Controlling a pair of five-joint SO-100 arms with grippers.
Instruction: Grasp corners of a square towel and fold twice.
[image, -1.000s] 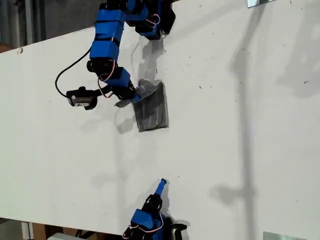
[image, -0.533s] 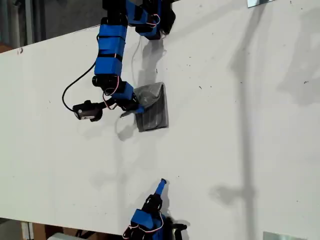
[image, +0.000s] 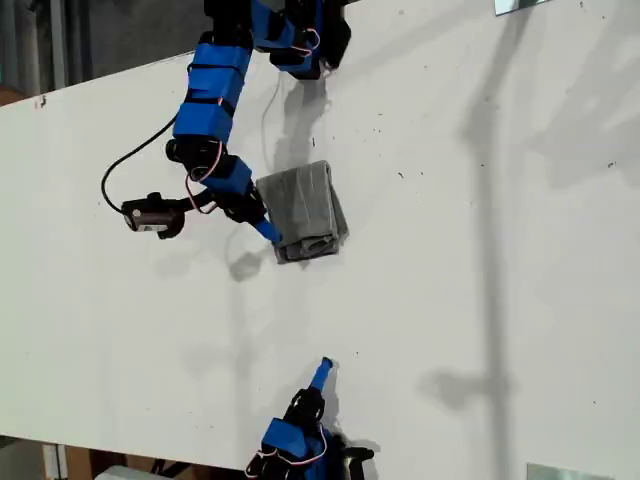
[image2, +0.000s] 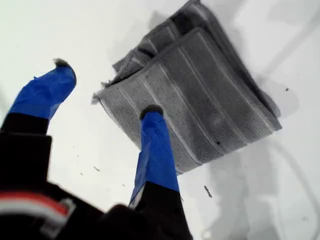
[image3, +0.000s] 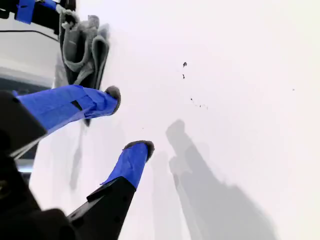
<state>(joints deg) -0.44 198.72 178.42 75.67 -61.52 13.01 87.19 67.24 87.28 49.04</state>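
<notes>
The grey striped towel (image: 305, 205) lies folded in layers on the white table, in the upper middle of the exterior view. My first gripper (image: 264, 227) is open at the towel's edge on the exterior view's left, near its lower corner. In the first wrist view, one fingertip (image2: 151, 114) is over the towel (image2: 210, 100) and the other (image2: 62, 72) is off it, with a frayed corner (image2: 100, 96) between them. My second gripper (image: 322, 372) is open and empty at the table's near edge, far from the towel (image3: 82, 45).
The white table (image: 480, 250) carries small dark specks and long shadows. A black cable (image: 115, 170) loops beside the first arm on the exterior view's left. Metal brackets (image: 520, 5) sit at the table's corners on the exterior view's right.
My first gripper has slid down the towel's edge on the exterior view's left and now stands open. The towel's top layer lies wider and flatter. The second arm has not moved.
</notes>
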